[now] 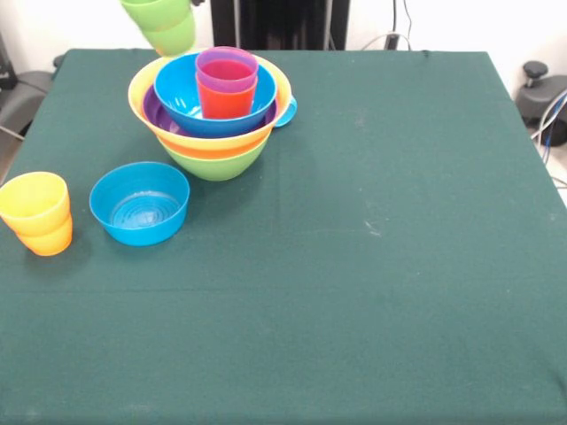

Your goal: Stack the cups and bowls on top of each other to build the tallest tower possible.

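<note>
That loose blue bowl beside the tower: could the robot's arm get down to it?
Probably yes. The blue bowl sits open-side up, apart from the tower and the yellow cup, nothing over it.

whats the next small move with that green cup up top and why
Probably bring the green cup a little toward the purple cup nested in the tower, then lower it. It sits at the top edge, off to the tower's side, not over it. Whatever holds it is out of view.

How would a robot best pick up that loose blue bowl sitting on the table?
Probably by the rim of the blue bowl, coming straight down from above: it sits upright and open, its thin wall suits a pinch, and its right side is clear of the yellow cup.
</note>
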Action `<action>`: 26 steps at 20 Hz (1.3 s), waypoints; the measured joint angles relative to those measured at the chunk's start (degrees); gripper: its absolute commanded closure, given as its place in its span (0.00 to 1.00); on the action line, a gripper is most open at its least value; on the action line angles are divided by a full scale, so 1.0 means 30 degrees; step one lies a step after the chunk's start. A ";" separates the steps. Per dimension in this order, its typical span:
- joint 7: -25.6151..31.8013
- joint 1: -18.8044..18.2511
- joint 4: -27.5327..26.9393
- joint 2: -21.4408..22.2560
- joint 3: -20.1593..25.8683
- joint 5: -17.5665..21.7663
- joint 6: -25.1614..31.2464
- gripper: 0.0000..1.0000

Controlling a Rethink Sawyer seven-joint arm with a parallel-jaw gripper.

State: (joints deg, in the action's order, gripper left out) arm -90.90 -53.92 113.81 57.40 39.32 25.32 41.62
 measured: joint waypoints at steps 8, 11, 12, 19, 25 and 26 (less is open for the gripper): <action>-0.0420 0.1434 0.0992 0.0493 -0.0768 -0.0008 -0.1424 1.00; -0.0636 0.1944 0.1196 0.0501 -0.1244 -0.0004 -0.2039 1.00; -0.0718 0.2095 0.1254 0.0503 -0.1398 -0.0004 -0.2221 1.00; -0.1824 0.3202 0.1777 0.0505 -0.2670 -0.0004 -0.3412 1.00; -0.2233 0.3535 0.1987 0.0471 -0.3559 -0.0008 -0.3662 1.00; -0.2233 0.3588 0.1989 0.0442 -0.3707 -0.0008 -0.3662 1.00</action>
State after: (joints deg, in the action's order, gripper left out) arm -97.60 -43.15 119.78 58.72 28.20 25.29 30.63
